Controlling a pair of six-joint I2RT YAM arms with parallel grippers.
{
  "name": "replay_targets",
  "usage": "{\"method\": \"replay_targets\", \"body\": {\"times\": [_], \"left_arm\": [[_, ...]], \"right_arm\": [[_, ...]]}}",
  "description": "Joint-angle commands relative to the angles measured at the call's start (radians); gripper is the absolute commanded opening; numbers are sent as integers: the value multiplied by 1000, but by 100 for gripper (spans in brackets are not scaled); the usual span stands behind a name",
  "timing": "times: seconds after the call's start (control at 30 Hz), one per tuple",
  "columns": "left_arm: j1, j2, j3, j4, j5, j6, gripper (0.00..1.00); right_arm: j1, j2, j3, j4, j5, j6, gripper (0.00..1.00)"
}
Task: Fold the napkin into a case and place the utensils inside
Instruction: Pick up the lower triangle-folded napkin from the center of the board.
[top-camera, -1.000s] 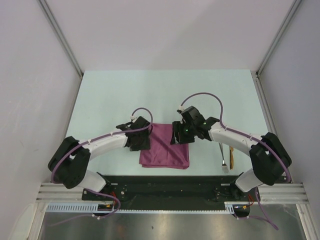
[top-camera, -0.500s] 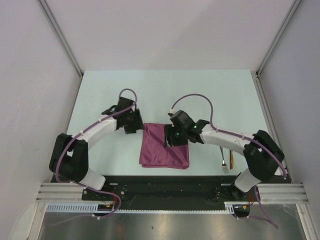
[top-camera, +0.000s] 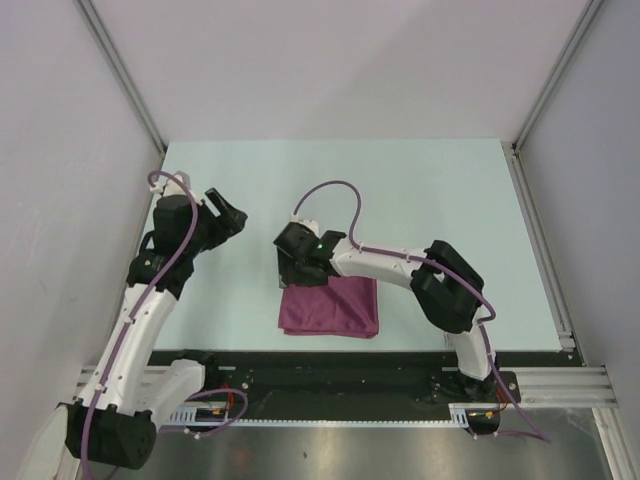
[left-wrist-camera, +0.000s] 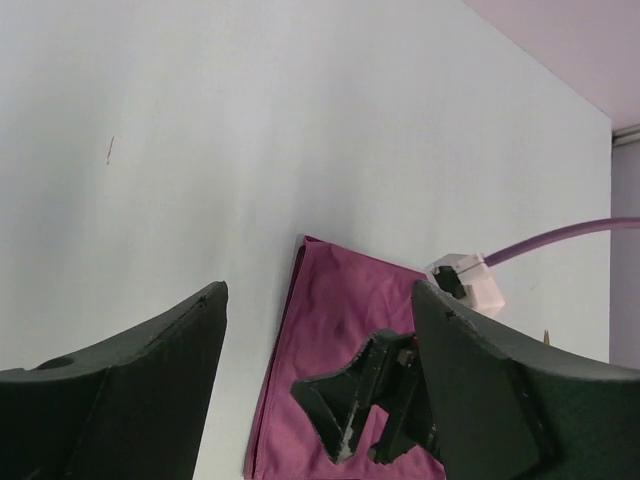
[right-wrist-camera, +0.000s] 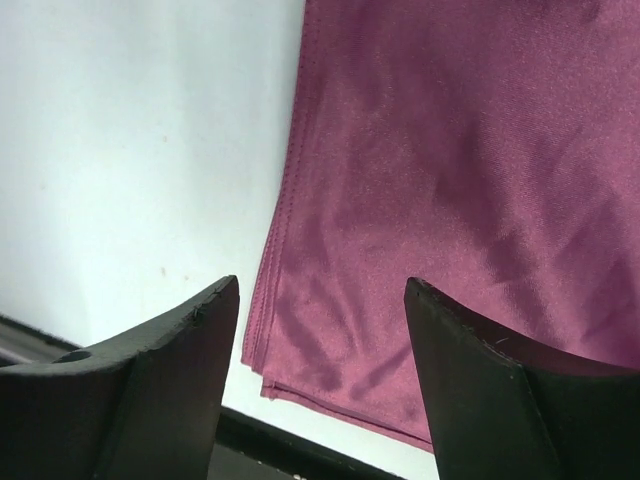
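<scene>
The plum-magenta napkin (top-camera: 335, 310) lies folded flat near the table's front edge, its layered edges on the left. It also shows in the right wrist view (right-wrist-camera: 450, 180) and the left wrist view (left-wrist-camera: 335, 320). My right gripper (top-camera: 292, 272) is open and empty just above the napkin's far left corner, its jaws spread wide over the cloth (right-wrist-camera: 320, 330). My left gripper (top-camera: 232, 212) is open and empty, raised to the left of the napkin and apart from it (left-wrist-camera: 320, 385). The utensils are hidden behind my right arm in the top view.
My right arm (top-camera: 440, 280) reaches across the right side of the table. Grey walls stand on the left, right and far sides. The black mounting rail (top-camera: 330, 375) runs just in front of the napkin.
My left gripper has pulled back up and to the left, away from the napkin. My right gripper has swept left across the napkin to its far left corner, and its arm now covers the utensils.
</scene>
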Motion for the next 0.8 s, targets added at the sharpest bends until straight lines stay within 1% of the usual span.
{"method": "replay_targets", "body": {"times": [0.0,0.07,0.1,0.13,0.2,0.33,0.37,0.4,0.5,0.77], "left_arm": [[10,1,-21,3,-9,24,79],[10,15,-19,3,29,35,79],[10,20,-19,4,49,36,79],[10,23,-21,17,56,38,79],[8,23,-24,29,75,38,79],[-7,38,4,21,64,46,79],[-10,43,19,15,60,49,79],[-15,43,24,11,52,50,79],[-33,41,36,0,20,47,79],[-44,40,30,7,3,44,79]], "right_arm": [[35,57,99,-100,85,58,73],[47,79,151,-134,104,66,74],[59,114,177,-159,126,74,75],[61,132,236,-188,137,94,75],[75,172,289,-263,165,118,75],[105,287,433,-396,245,180,75],[113,304,496,-454,263,181,75],[121,321,522,-487,303,195,74],[136,346,551,-505,321,195,71],[134,375,558,-489,297,177,63]]}}
